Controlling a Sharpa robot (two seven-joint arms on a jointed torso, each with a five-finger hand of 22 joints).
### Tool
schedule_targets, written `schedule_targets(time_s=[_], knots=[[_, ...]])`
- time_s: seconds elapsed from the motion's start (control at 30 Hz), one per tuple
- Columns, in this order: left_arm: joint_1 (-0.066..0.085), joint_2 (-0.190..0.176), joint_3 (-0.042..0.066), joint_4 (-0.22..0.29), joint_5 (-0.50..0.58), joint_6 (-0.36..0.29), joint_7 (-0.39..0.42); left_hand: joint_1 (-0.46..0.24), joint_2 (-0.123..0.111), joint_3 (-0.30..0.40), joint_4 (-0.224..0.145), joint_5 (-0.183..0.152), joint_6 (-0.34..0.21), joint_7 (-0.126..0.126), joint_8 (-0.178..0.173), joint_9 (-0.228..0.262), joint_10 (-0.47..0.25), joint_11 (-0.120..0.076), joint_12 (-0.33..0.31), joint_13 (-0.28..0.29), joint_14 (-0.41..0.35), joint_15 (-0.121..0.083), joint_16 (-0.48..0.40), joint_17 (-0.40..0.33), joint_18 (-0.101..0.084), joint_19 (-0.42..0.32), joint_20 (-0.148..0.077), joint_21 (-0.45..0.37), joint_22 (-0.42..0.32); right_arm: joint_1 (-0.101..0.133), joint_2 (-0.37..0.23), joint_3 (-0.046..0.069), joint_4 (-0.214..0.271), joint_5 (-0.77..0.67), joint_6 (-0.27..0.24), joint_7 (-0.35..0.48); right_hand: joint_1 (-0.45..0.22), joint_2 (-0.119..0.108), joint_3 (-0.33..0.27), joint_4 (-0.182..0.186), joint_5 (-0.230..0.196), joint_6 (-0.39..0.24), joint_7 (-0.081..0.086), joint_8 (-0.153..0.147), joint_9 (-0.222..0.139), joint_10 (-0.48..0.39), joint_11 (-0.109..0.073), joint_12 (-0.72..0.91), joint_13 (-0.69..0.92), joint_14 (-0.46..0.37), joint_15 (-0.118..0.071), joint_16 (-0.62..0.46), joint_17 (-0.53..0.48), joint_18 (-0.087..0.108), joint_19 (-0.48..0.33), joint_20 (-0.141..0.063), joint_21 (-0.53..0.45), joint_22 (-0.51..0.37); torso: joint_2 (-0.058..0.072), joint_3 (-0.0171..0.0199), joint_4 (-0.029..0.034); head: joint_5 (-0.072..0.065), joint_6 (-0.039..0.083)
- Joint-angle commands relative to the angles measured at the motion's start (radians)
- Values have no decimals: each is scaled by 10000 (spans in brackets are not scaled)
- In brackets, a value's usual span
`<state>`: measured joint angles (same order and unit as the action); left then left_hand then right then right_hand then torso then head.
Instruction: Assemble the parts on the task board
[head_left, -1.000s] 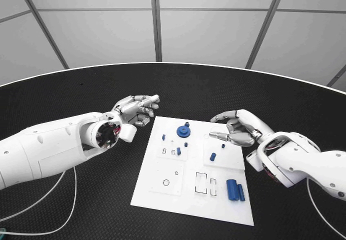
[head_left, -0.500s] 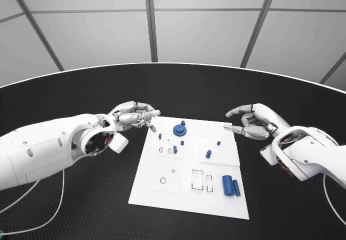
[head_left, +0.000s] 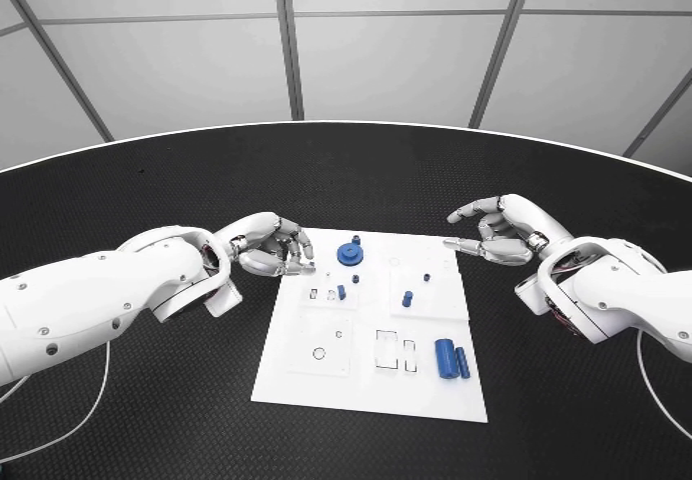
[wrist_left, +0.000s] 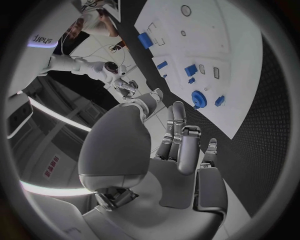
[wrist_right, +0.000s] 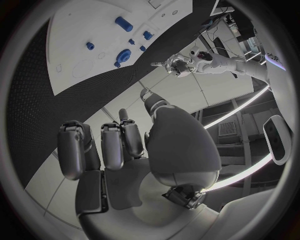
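Hovering now off the task board (head_left: 325, 385), left hand (head_left: 268, 246) at its upper-left corner with fingers curled on nothing, right hand (head_left: 498, 229) drawn back upper right, fingers loosely apart and empty, assembly unfinished.

Two white, glossy arms with smooth rounded shells, dotted with small dark screw holes. Left arm (head_left: 101, 295) thick and tapering, with a loose white cuff flap near the wrist. Right arm (head_left: 635, 300) ending in a round wrist housing with a dark opening showing reddish parts inside. Thin white cable trailing under each arm. Left hand (head_left: 267, 245) and right hand (head_left: 498, 232) of silver-grey metal, segmented fingers with darker gaps between segments; broad, smooth grey palm (wrist_left: 122, 150) in the wrist views.
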<state>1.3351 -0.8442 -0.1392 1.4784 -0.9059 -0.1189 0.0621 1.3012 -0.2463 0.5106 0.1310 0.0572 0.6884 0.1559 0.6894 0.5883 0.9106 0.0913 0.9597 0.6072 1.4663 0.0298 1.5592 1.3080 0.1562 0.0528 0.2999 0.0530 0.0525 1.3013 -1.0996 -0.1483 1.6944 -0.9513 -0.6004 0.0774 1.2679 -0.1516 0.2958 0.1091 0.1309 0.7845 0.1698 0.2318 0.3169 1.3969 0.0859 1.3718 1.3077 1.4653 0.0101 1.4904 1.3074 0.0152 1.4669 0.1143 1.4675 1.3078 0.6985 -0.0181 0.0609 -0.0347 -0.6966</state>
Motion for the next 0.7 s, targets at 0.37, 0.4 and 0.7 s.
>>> schedule_targets(time_s=[0.37, 0.4, 0.7], knots=[[-39, -123, -6, 445, -919, -623, -308, 323, -104, 194, -416, -8, 222, 219, -1126, -1083, -247, 114, -1079, -1013, -359, 136, -899, -603, -1562, 15180, 19, 15177, 15183, -3, 51, -4, -113, 0, 8, -69, 148, 25, 13, 69, 140, 85, 29, 76, -3, 70, -12, 28, 714, 602, -45, -69, 744, 159, 463, -64, -12, 1627, 9, 4, -2, -126, -37], [-39, -134, -6, 461, -839, -584, -314, 294, -135, 276, -405, -19, 197, 258, -1192, -1144, -409, 163, -1416, -1234, -825, 158, -1367, -1495, -1562, 15180, -27, 15177, 15183, -3, 59, -4, -126, 0, 11, -72, 155, 26, 17, 71, 161, 88, 29, 79, -5, 74, -13, 31, 716, 601, -45, -73, 737, 159, 464, -64, -12, 1627, 12, 2, 0, -127, -36], [-39, -181, -9, 470, 437, -516, 104, 280, -184, 321, -490, -12, -471, 945, -1911, -1803, -2258, 1051, -4591, -3338, -6392, 1087, -8479, -8147, -1117, 1559, -33, 3104, 3147, -4, 129, -6, -251, 0, 48, -106, 165, 28, 24, 73, 188, 92, 28, 83, -9, 84, -14, 39, 723, 602, -46, -73, 740, 158, 467, -66, -9, 1630, 2, -3, -1, -91, -37]])
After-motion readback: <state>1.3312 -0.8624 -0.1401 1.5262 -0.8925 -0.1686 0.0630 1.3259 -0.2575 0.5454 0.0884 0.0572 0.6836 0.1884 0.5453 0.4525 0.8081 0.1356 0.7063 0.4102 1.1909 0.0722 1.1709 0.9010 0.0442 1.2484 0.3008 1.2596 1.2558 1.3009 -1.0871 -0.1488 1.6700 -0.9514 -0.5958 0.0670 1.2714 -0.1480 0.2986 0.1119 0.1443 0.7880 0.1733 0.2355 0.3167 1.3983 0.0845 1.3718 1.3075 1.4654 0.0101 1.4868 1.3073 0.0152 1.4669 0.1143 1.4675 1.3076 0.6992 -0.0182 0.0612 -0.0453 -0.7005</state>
